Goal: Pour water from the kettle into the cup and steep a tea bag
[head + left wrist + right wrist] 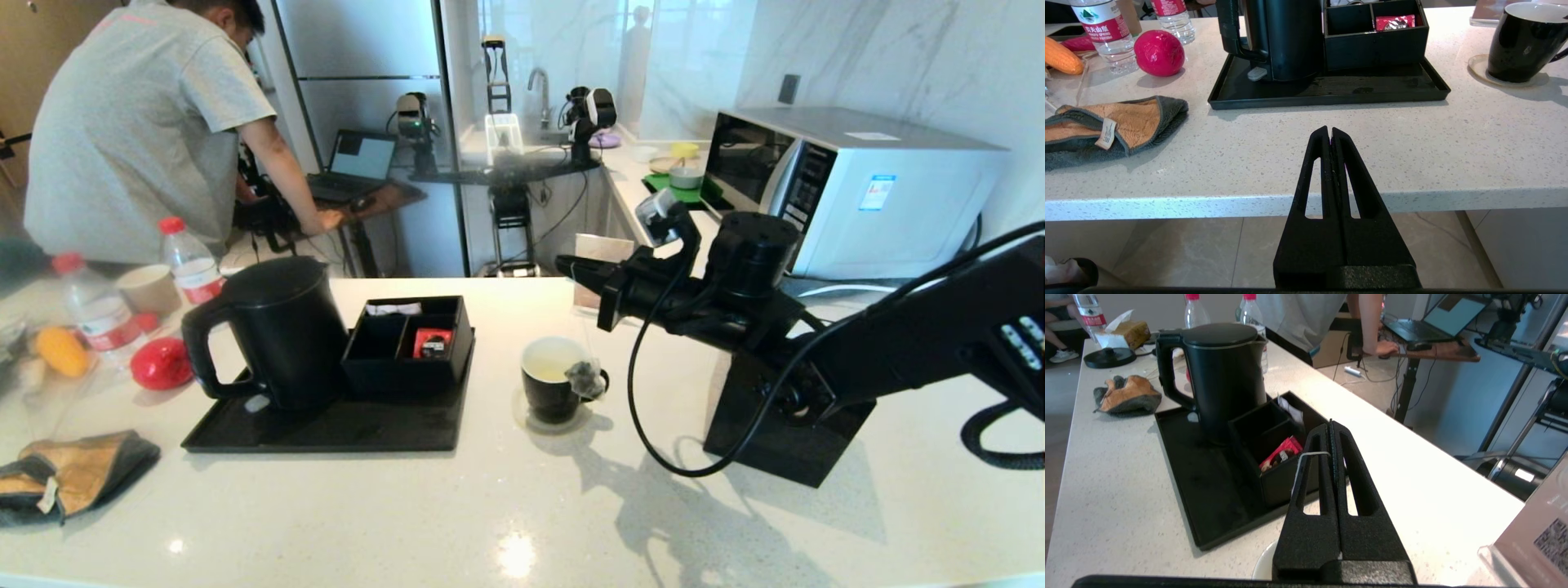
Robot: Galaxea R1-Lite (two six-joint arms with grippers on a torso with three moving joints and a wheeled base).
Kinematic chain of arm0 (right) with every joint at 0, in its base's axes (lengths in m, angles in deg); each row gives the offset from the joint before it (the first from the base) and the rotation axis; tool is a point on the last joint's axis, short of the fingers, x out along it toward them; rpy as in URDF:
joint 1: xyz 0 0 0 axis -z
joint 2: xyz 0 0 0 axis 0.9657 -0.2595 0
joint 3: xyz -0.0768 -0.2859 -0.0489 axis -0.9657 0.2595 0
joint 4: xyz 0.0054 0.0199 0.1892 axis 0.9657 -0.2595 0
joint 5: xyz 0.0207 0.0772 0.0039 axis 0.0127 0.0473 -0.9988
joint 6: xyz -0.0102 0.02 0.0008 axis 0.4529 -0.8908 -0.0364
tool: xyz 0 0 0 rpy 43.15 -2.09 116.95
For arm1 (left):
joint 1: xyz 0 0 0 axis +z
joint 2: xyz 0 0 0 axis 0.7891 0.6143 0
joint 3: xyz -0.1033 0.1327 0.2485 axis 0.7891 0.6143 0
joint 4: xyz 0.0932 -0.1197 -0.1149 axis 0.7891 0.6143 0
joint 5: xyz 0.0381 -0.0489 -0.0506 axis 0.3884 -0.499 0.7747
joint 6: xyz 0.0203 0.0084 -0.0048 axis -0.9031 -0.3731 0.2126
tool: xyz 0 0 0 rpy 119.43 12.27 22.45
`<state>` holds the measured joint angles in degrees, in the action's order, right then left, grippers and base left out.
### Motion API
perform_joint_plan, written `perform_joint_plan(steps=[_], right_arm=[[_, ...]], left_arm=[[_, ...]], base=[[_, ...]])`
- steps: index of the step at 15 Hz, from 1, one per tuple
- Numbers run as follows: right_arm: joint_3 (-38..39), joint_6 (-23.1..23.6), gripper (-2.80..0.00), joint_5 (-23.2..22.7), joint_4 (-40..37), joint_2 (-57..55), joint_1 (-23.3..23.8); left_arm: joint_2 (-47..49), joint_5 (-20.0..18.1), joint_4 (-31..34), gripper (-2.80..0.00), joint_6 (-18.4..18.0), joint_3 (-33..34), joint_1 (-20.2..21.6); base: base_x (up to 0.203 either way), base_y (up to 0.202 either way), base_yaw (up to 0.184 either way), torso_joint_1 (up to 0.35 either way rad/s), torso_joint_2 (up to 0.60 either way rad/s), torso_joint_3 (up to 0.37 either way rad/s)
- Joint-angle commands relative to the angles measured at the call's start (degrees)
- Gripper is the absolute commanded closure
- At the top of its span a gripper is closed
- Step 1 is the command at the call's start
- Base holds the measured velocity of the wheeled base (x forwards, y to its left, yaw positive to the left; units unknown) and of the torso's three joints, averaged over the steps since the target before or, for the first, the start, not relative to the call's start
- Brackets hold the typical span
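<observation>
Head view, working left to right: the kettle [273,331] stands upright on the black tray [326,433], well to the left of your right gripper [565,265]; the compartment box [408,343] sits just beside it. Next comes the cup [555,380], below and slightly left of the claw, with the tea bag [584,378] dangling at its rim on the handle side, its string [1310,455] pinched in the closed fingers. Liquid shows pale inside the cup. Your risk now is the sachet: it hangs over the lip rather than cleanly inside, so lowering from here could drop it outside or snag and tip the cup. The left gripper [1329,132] waits parked in front of the counter edge, fingers together and empty.
</observation>
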<state>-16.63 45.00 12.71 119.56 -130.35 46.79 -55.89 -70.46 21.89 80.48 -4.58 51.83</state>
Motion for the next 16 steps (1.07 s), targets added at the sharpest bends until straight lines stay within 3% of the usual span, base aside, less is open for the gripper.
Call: perform_joint_plan(steps=[1,6,16], right_arm=[[-3.4,-0.1,0.00,-0.2,-0.6,-0.7,0.0],[-11.3,0.0,0.00,-0.3,-5.7,-2.8,-0.1],[-6.4,0.6,0.00,-0.2,-3.3,-6.7,-3.9]], left_arm=[[0.0,0.0,0.0,0.00,0.0,0.0,0.0],[0.0,0.0,0.0,0.00,0.0,0.0,0.0],[0.0,0.0,0.0,0.00,0.0,0.0,0.0]], base=[[0.000,0.000,0.000,0.000,0.00,0.000],[0.000,0.000,0.000,0.000,0.00,0.000],[0.000,0.000,0.000,0.000,0.00,0.000]])
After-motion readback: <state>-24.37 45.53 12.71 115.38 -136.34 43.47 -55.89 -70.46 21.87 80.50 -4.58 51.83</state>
